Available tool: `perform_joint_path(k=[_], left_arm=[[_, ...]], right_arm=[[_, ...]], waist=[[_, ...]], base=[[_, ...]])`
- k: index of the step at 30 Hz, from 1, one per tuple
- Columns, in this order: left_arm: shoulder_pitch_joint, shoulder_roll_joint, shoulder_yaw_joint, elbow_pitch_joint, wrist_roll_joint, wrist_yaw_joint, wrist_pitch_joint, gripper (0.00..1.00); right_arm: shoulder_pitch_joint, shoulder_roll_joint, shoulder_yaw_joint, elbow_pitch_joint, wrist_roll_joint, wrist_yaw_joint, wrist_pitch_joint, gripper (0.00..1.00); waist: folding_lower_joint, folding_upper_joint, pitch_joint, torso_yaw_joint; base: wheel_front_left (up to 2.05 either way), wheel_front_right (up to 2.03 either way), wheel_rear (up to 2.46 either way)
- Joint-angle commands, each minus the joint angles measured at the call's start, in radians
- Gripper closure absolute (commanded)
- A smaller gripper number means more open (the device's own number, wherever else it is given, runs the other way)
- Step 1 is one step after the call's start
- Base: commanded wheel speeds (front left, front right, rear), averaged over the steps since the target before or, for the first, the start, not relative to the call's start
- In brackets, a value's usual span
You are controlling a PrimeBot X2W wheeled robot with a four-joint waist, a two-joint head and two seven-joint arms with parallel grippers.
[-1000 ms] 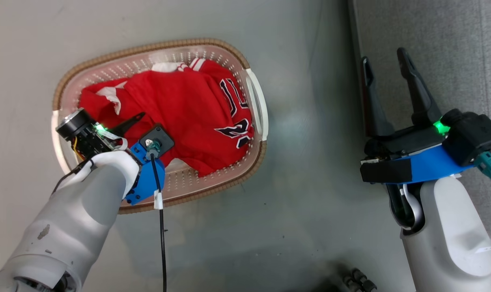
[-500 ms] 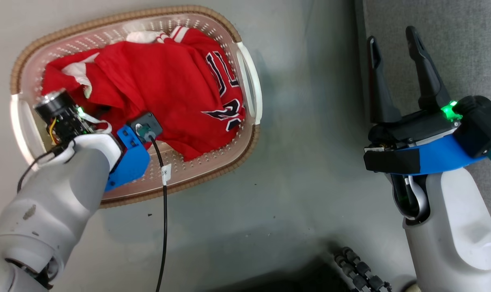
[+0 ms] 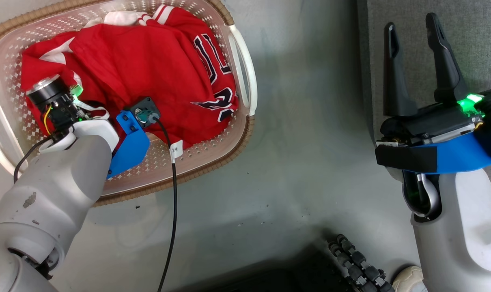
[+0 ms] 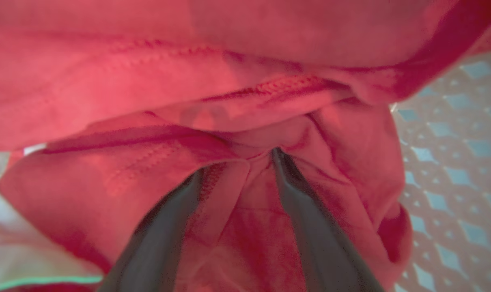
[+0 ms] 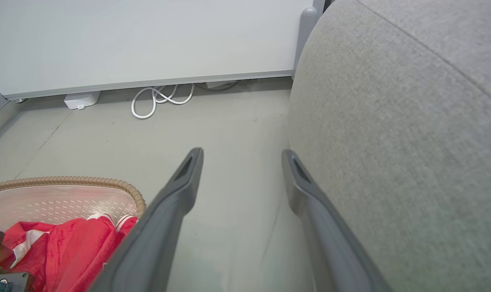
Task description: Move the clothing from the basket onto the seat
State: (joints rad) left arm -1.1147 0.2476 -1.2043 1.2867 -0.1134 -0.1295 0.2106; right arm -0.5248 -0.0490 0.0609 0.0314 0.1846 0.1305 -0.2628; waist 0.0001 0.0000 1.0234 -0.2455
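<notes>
A grey hard floor (image 3: 302, 162) lies under everything, and a pale wall with a loop of white cable (image 5: 160, 99) is seen at its far edge. The basket (image 3: 247, 134) is set on that floor at the robot's left, with the red clothing (image 3: 148, 61) heaped inside it. No cloth is seen on the seat (image 3: 472, 44), which stands at the right, well apart from the basket.

The left gripper (image 4: 237, 164) is pushed down into the heap with its fingers spread wide; a fold of cloth lies between them but is not pinched. The right gripper (image 3: 411, 24) is held wide open and empty at the seat's edge.

If only a thin fold is caught, it could slip out on the lift. The two garments look tangled, so one might be dragged over the rim and dropped on the floor. A fingertip caught in the perforated wall could tip the light basket. The black cable (image 3: 174, 194) draped across the rim could snag.

The near rim lies just beside the left wrist, so cloth would have to be raised above it first. Bare floor between basket and seat leaves room for the carry, though the right gripper stands at the seat's rounded edge.
</notes>
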Motion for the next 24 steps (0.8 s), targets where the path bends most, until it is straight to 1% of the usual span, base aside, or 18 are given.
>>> perform_joint_path(k=[1, 5, 12, 19, 24], left_arm=[[-0.016, -0.001, -0.003, 0.002, -0.003, -0.001, 0.006, 1.00], [0.000, -0.007, -0.006, 0.003, -0.015, -0.001, 0.033, 1.00], [0.007, -0.028, -0.010, 0.001, -0.030, 0.004, 0.004, 1.00], [0.030, -0.070, 0.004, -0.015, -0.064, 0.012, -0.066, 1.00], [0.042, -0.101, 0.020, -0.027, -0.091, 0.016, -0.137, 1.00]], right_arm=[[-0.003, -0.002, -0.003, -0.005, 0.000, 0.000, -0.003, 0.00], [0.000, -0.002, -0.008, -0.004, -0.003, 0.000, -0.003, 0.00], [0.001, -0.002, -0.016, 0.003, -0.007, 0.000, -0.003, 0.00], [0.013, -0.002, -0.029, 0.014, -0.032, 0.000, -0.003, 0.00], [0.025, -0.003, -0.038, 0.024, -0.051, 0.000, -0.003, 0.00]], waist=[[-0.0001, 0.0000, 0.001, -0.001], [-0.0001, 0.0000, -0.006, 0.000], [-0.0001, 0.0000, -0.036, 0.011], [-0.0001, 0.0000, -0.113, 0.047], [-0.0001, 0.0000, -0.178, 0.082]], base=[[0.00, 0.00, 0.00], [0.00, 0.00, 0.00], [0.00, 0.00, 0.00], [0.00, 0.00, 0.00], [0.00, 0.00, 0.00]])
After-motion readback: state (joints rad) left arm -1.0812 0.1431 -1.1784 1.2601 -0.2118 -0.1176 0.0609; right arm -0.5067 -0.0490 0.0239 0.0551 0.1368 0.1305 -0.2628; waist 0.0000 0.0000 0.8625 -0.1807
